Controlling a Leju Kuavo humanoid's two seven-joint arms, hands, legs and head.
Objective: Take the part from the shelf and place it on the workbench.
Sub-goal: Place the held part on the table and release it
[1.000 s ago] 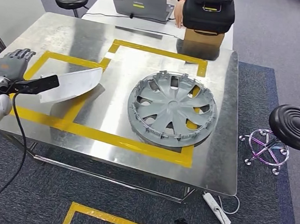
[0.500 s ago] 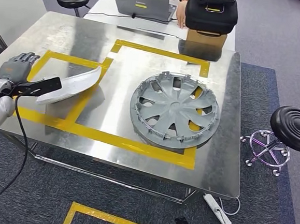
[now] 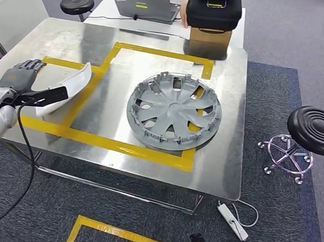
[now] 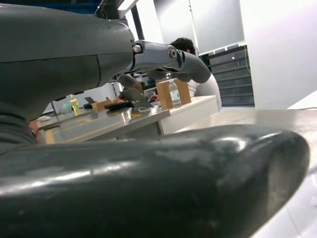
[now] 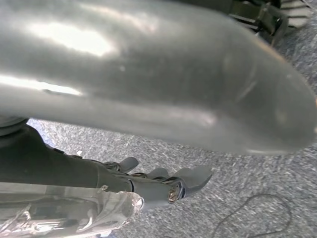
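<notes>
Brushed-steel workbench (image 3: pixel 109 122) with yellow tape outlines carries a curved white plastic part (image 3: pixel 70 86) at its left end, the left hand (image 3: pixel 17 75) beside it, fingers extended. Wrist views: left hand (image 4: pixel 164 54) fingers straight, empty; right hand (image 5: pixel 168 186) fingers extended over grey carpet (image 5: pixel 242 198).

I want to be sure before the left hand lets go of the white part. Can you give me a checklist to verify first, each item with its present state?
1. White part is over the steel workbench, not past its edge: ok.
2. Part lies inside the left yellow tape frame: ok.
3. Part rests fully on the surface: cannot tell; its outer end looks raised.
4. Left hand grips the part: cannot tell; the black wrist bracket hides the contact.
5. Grey wheel cover is apart from the part: ok.
6. Right hand is away from the workbench, over the carpet: ok.
</notes>
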